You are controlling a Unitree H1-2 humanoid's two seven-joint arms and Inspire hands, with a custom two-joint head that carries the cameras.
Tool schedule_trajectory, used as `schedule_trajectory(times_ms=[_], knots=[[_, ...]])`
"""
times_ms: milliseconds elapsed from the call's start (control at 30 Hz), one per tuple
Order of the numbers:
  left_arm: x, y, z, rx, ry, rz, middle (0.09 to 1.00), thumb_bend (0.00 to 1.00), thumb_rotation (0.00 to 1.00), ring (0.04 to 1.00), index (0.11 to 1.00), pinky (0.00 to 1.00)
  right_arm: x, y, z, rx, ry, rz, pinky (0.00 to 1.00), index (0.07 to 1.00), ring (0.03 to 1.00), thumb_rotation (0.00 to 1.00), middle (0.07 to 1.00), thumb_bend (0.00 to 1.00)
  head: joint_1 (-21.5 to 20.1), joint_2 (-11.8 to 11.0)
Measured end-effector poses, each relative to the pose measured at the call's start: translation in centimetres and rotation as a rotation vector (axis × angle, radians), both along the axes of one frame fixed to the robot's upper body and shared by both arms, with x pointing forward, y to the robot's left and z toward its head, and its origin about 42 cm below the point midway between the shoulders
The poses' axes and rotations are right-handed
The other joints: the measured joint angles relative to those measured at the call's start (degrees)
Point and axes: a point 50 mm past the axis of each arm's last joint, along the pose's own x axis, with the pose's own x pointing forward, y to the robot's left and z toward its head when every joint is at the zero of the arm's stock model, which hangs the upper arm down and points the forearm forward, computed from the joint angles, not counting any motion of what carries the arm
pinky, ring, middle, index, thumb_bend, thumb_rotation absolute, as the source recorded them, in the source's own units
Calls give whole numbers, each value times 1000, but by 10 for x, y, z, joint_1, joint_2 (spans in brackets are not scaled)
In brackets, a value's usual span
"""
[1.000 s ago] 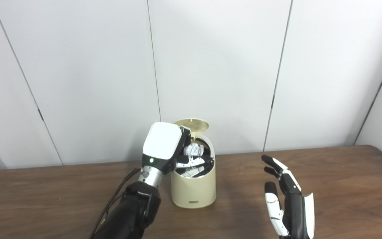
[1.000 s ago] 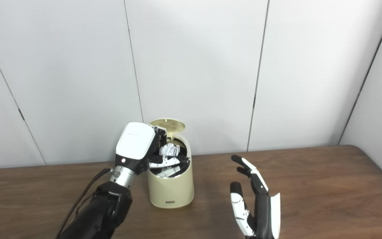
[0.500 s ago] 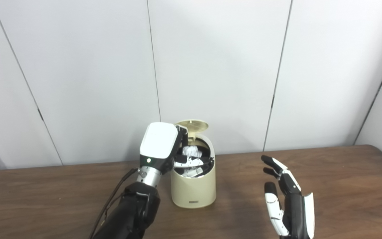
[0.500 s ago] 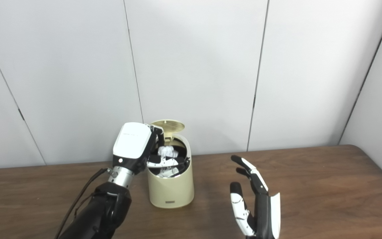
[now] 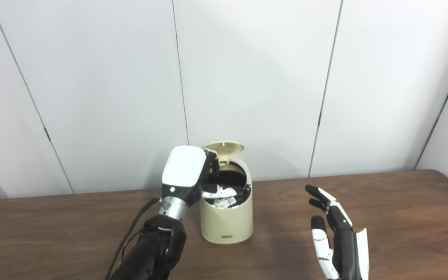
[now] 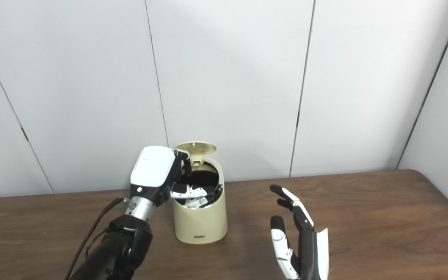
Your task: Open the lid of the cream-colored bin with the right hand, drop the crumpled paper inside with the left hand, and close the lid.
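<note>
A cream-colored bin [image 5: 228, 217] stands upright on a brown wooden table [image 5: 403, 217], in front of a white paneled wall [image 5: 266, 77]. Its round lid [image 5: 224, 147] is raised at the back edge, leaving the dark opening exposed. The left hand [image 5: 193, 175] is poised at the bin's left rim, its white back facing the cameras and its fingers [image 5: 220, 192] reaching across the opening, loosely spread with nothing between them. The crumpled paper is not visible in either view; the dark interior of the bin hides whatever lies inside. The right hand [image 6: 298, 241] is held above the table to the right of the bin, well apart from it, palm turned leftward, fingers extended and separated, holding nothing. A black cable [image 5: 130, 237] runs along the left forearm.
</note>
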Motion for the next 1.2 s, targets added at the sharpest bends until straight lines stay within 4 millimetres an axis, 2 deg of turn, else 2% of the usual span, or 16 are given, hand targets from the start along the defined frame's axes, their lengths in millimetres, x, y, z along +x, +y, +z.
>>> schedule_trajectory(times_ms=[100,133,200,233,333,400,500,667,767,867,1067,1133,1200], knots=[[-1,-1,3,-8,-12,-9,224,1000,606,155,283,106,0,0,1,-3,0,3,750,743,813,847,790,147,2,0],[-2,0,3,-11,-23,-15,217,936,616,148,268,101,0,0,1,-3,1,4,749,742,812,848,789,143,3,0],[-4,1,3,-20,-56,-37,201,732,595,133,240,88,0,0,1,-5,2,3,744,737,808,852,785,140,3,1],[-5,2,2,-21,-67,-44,195,673,579,128,231,84,0,0,1,-6,2,3,744,736,806,853,784,139,5,1],[-10,6,-5,-25,-72,-61,191,525,423,124,227,78,0,-1,1,-6,2,2,749,733,804,853,781,131,7,0],[-14,9,-12,-30,-55,-61,195,490,372,126,240,78,0,-1,1,-8,2,3,749,737,807,861,784,144,10,1],[-21,15,-20,-64,-37,-65,191,472,360,121,231,76,0,-2,1,-10,3,4,742,738,808,855,787,132,11,1],[-32,24,-18,-118,-57,-77,181,422,345,113,220,70,1,-4,1,-5,2,9,723,735,796,840,783,130,16,2],[-41,29,-15,-160,-86,-80,182,395,387,113,220,69,1,-4,1,-3,2,10,716,731,790,844,779,134,18,3],[-49,34,-16,-196,-131,-86,160,357,470,96,185,54,1,-4,1,-4,3,9,724,733,792,857,780,148,21,4],[-81,53,-18,-297,-175,-90,182,313,340,110,199,67,1,-6,0,-7,4,11,738,737,802,847,786,114,31,5],[-92,65,-19,-368,-173,-80,198,286,281,122,222,77,1,-7,0,-11,4,11,738,738,803,840,787,97,33,6],[-104,81,-23,-454,-158,-61,251,246,246,174,279,127,1,-8,0,-13,5,10,734,736,801,833,786,95,35,6]])
